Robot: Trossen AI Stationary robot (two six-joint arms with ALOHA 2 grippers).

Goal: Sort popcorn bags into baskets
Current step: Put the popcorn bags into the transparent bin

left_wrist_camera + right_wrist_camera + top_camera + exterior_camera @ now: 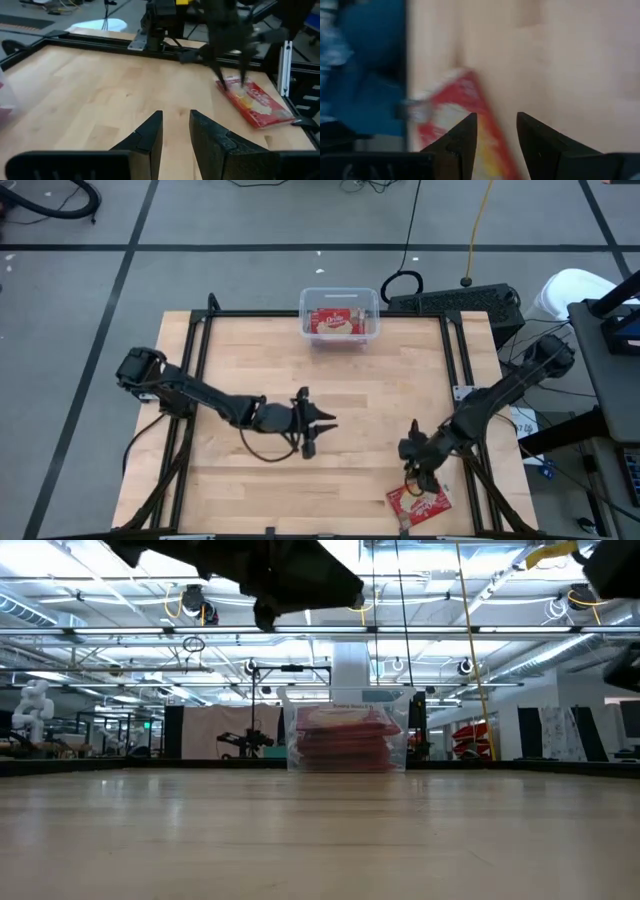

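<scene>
One popcorn bag, red and yellow, lies flat near the table's near right corner, also seen in the left wrist view and the right wrist view. More popcorn bags lie stacked in the clear basket at the far edge's middle, which stands on the table. My right gripper is open, slanting down over the loose bag's far end. My left gripper hovers open over the table's middle, pointing toward the right edge, with nothing between its fingers. My right gripper's fingertips stand at the far end of the loose bag, coming at it slanting from above. I cannot tell whether they touch it or hang just above it. The bag lies flat on the table.
Black frame rails run along the table's left, right and far sides. A black keyboard-like unit and a white object sit beyond the far right corner. Bare wood lies between the two grippers and the basket.
</scene>
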